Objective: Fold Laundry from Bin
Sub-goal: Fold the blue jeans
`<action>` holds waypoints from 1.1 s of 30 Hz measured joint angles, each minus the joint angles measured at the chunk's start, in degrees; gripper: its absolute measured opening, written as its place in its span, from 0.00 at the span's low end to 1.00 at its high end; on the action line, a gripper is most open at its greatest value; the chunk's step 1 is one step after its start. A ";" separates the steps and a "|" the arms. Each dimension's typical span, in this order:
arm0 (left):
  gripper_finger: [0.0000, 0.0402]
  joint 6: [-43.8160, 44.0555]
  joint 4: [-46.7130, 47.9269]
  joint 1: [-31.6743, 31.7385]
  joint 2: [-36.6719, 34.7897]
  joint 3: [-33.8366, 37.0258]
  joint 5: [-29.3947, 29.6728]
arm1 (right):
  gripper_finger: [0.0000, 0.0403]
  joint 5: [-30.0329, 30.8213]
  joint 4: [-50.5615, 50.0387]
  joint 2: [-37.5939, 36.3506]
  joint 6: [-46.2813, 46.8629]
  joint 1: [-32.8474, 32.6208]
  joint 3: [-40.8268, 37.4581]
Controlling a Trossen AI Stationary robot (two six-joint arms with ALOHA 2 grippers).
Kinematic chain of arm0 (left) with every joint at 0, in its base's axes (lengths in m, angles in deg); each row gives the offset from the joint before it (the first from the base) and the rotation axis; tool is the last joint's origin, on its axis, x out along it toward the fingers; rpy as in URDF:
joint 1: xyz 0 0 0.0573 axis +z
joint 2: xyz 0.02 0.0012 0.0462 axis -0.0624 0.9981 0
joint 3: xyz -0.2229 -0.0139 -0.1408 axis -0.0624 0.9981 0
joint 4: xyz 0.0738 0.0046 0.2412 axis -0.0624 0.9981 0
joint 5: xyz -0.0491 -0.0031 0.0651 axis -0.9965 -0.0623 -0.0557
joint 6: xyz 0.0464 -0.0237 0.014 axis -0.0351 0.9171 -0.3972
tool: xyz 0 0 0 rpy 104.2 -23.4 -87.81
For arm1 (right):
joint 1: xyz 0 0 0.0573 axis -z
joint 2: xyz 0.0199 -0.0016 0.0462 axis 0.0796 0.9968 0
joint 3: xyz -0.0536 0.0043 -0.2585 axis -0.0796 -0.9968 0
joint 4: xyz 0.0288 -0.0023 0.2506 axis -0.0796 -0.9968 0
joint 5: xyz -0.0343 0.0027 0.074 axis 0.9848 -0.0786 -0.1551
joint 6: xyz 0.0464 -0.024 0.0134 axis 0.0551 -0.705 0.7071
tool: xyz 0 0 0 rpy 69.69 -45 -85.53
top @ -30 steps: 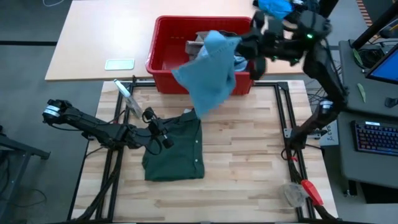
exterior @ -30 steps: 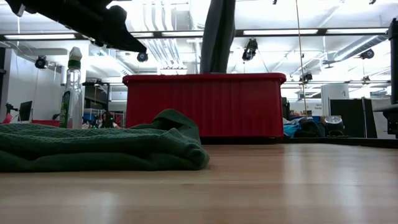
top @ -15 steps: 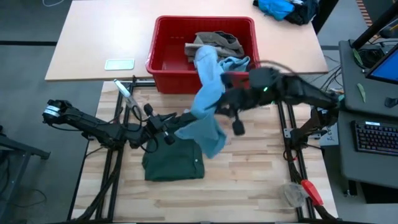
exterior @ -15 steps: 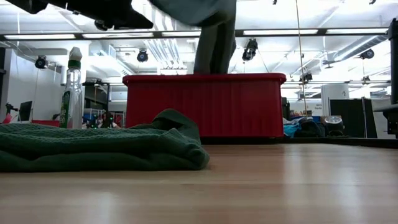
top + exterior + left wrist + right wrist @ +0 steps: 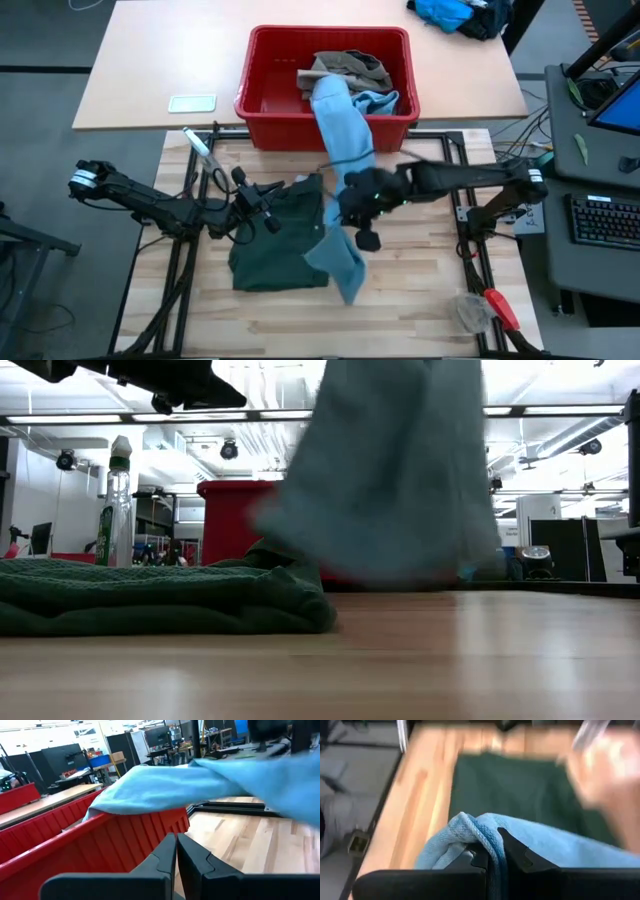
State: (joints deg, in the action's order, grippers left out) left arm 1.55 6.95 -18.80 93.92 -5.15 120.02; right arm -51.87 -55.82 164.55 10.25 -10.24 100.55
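We have the right end effector (image 5: 352, 210) clamped on the light blue trousers (image 5: 340, 160), over the worktop (image 5: 420, 300) centre. From it the cloth runs far into the bin (image 5: 265, 100) and hangs near, so its long axis lies far-to-near. The left end effector (image 5: 268, 222), fingers together and empty, hovers over the green shorts (image 5: 285, 255) just left. The cloth looks soft and bunched.

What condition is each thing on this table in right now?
Light blue trousers: pinched in the right hand, one end trailing in the bin, the other hanging over the table.
Green shorts: lying flat on the table.
Red bin: upright, a khaki piece inside.
Left hand: shut, empty, over the shorts.
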 joint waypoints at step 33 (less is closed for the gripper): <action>0.00 2.42 3.14 0.02 0.00 0.00 -0.04 | 0.71 4.38 -17.60 -5.96 16.16 -2.38 -9.13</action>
State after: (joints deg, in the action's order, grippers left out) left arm 3.97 10.09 -18.78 93.92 -5.15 119.99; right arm -47.48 -73.42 158.59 26.41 -12.62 91.41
